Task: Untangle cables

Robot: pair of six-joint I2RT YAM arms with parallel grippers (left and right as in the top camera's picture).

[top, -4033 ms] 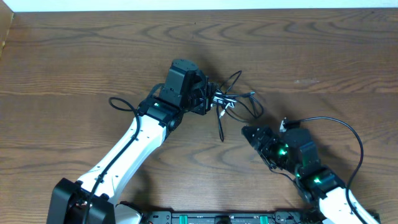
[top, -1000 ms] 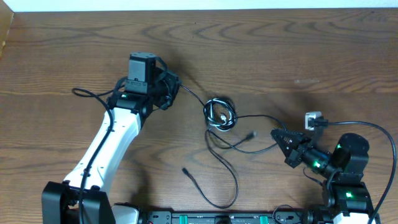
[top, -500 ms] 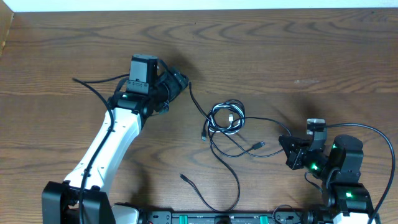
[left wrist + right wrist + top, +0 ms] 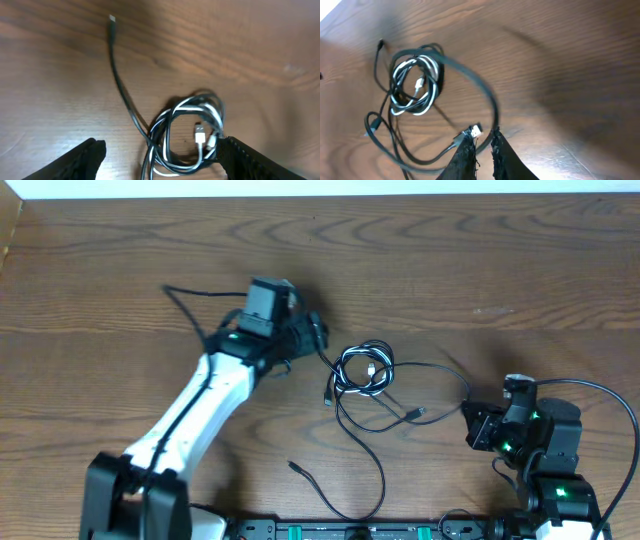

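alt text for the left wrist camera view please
A loose coil of black and white cables lies on the wooden table, framed between the two dark fingers of the open left claw. One black cable runs from the coil up to a small plug near the top left.

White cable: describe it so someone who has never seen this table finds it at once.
Near the middle of the wooden table lies a small round coil of cords. The white cable is wound into that coil, its pale plug resting inside the ring. It is the only light cord; every other is black.
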